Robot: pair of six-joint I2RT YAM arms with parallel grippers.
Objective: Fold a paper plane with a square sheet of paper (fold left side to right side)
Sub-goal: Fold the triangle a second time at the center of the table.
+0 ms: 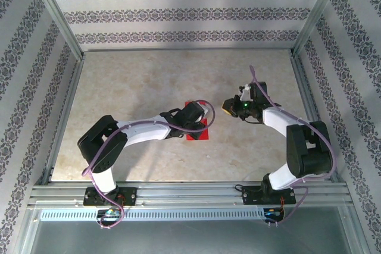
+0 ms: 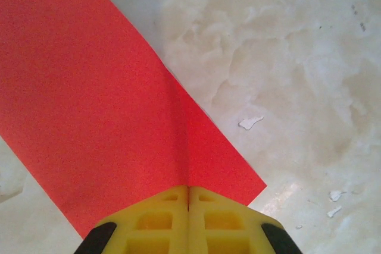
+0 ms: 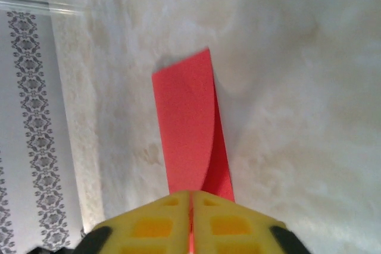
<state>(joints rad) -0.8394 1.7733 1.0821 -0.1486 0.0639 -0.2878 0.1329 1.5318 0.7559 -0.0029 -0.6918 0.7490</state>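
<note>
Red square sheet of paper [image 2: 101, 105], folded; left jaws closed on its loose edge.

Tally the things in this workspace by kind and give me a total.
Red paper sheet: 1
Robot arms: 2 (left arm, right arm)
Total: 3
</note>
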